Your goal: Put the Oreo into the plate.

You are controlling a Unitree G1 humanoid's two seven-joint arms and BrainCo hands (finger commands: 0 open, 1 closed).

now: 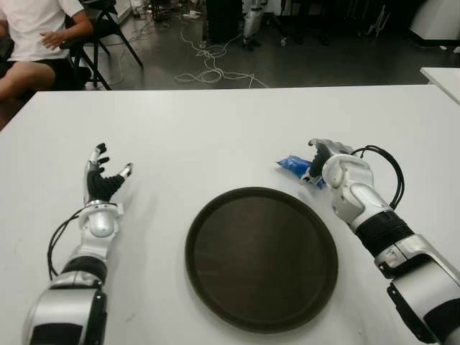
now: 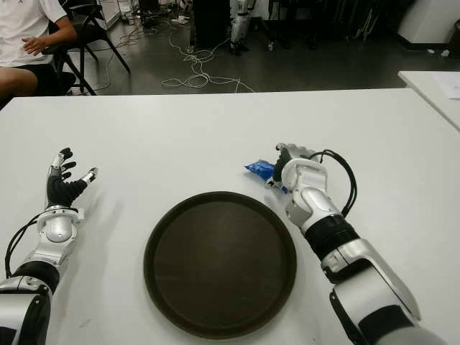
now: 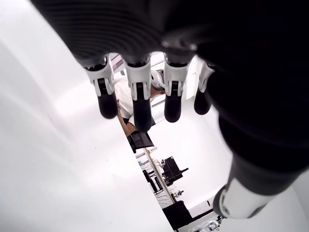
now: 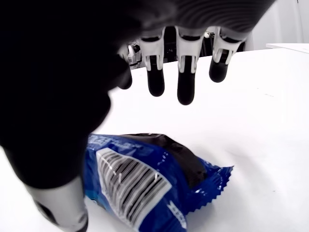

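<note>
Spanning the view, white table (image 1: 215,129) w/ dark round plate (image 1: 261,257) near front. R hand (image 1: 321,164) hovers over blue Oreo pack (image 4: 145,183) just beyond plate's right rim, fingers spread, not gripping. L hand (image 1: 103,180) left of plate, fingers spread.

The right hand (image 1: 321,162) is reached forward over the worktop (image 1: 215,136) on a bent arm, its palm turned down and its fingers (image 4: 186,82) held extended and slightly apart, closed on nothing. The left hand (image 1: 103,177) is held out on the robot's left side with the forearm stretched straight ahead, the palm raised and the fingers (image 3: 140,99) spread and relaxed, the thumb set off to one side. Nothing is grasped by either hand.
</note>
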